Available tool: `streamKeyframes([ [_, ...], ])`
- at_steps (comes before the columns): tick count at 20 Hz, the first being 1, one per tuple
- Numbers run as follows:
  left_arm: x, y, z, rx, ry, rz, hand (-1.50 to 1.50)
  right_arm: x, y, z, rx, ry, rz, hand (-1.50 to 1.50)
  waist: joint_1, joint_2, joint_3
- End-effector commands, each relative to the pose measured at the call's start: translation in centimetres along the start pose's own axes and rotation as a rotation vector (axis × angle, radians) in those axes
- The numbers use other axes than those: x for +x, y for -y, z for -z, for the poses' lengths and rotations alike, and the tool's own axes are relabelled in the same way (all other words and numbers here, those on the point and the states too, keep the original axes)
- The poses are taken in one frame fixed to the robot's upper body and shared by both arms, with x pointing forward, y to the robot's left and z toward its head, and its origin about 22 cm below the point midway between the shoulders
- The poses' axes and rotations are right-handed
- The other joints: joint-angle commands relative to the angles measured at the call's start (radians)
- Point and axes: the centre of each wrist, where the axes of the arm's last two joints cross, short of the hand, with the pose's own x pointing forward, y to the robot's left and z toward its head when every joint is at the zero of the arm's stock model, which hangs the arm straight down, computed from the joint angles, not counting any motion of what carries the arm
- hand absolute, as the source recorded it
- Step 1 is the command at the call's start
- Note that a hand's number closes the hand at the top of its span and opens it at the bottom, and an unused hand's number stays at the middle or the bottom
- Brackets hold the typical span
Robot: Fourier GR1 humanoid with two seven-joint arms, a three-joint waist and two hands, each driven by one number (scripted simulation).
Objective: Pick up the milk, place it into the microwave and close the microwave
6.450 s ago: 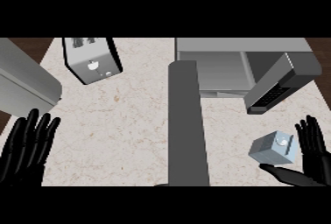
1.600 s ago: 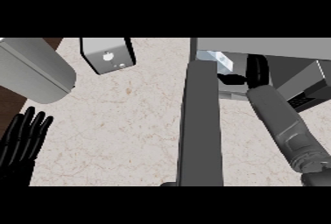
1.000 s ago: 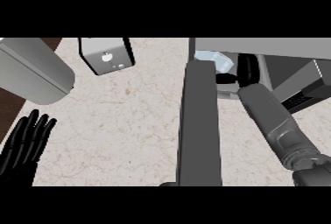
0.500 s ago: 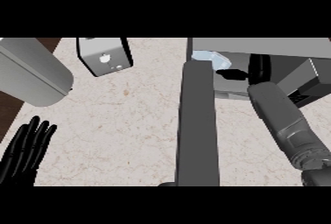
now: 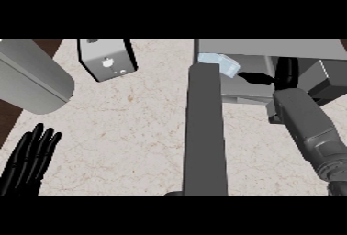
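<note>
Head view: the counter (image 5: 129, 133) is pale speckled stone and fills most of the frame. In the upper right stands the microwave (image 5: 271, 48), its cavity facing down-frame; its open door (image 5: 203, 133) runs as a long grey slab from the cavity's left edge down to the lower edge of the frame.

The milk (image 5: 222, 64) — a small pale-blue carton — sits at the upper left of the cavity, just right of the door's top end, tilted with one corner down-frame.

The right forearm comes up from the lower right corner, and the right hand (image 5: 284, 73) lies inside the cavity, right of the milk. Its fingers point up-frame, straight and close together, while the thumb sticks out leftward toward the carton; a small gap shows between the thumb tip and the milk, so the hand grasps nothing.

The left hand (image 5: 30, 158) shows in the lower left of the frame, fingers straight, spread and pointing up-frame, resting apart from everything.

In the upper middle-left stands a toaster (image 5: 105, 59). At the upper left, a large grey rounded body (image 5: 30, 75) overlaps the counter's edge — what it is cannot be told.
</note>
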Motion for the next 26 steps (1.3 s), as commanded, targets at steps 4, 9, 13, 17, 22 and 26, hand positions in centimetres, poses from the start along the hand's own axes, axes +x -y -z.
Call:
streamKeyframes([
  [4,0.2,1.1,0.3,0.01,-0.006,0.003,-1.5,-0.3,0.8,0.4,0.077,0.005,0.128,-1.5,-0.011,-0.004,0.0],
  [9,0.5,1.4,-1.0,0.003,-0.001,0.0,-1.5,-2.0,0.5,-1.7,0.092,-0.046,0.25,-1.5,-0.03,-0.015,-0.001],
  [13,1.2,2.0,-0.7,-0.016,0.01,-0.013,-1.5,-3.8,0.6,-3.5,0.095,-0.059,0.291,-1.5,-0.026,-0.012,-0.001],
  [17,-0.2,1.9,-2.0,-0.001,-0.019,-0.024,-1.5,-3.5,-1.9,-6.1,0.205,-0.067,0.384,-1.5,-0.048,-0.025,-0.003],
  [22,0.0,1.7,-0.5,0.016,-0.015,-0.03,-1.5,-6.1,-2.3,-10.8,0.212,-0.128,0.387,-1.5,-0.059,-0.023,-0.003],
  [26,0.6,2.0,-0.5,0.015,-0.02,-0.017,-1.5,-7.0,-1.9,-12.0,0.279,-0.159,0.424,-1.5,-0.067,-0.029,-0.003],
])
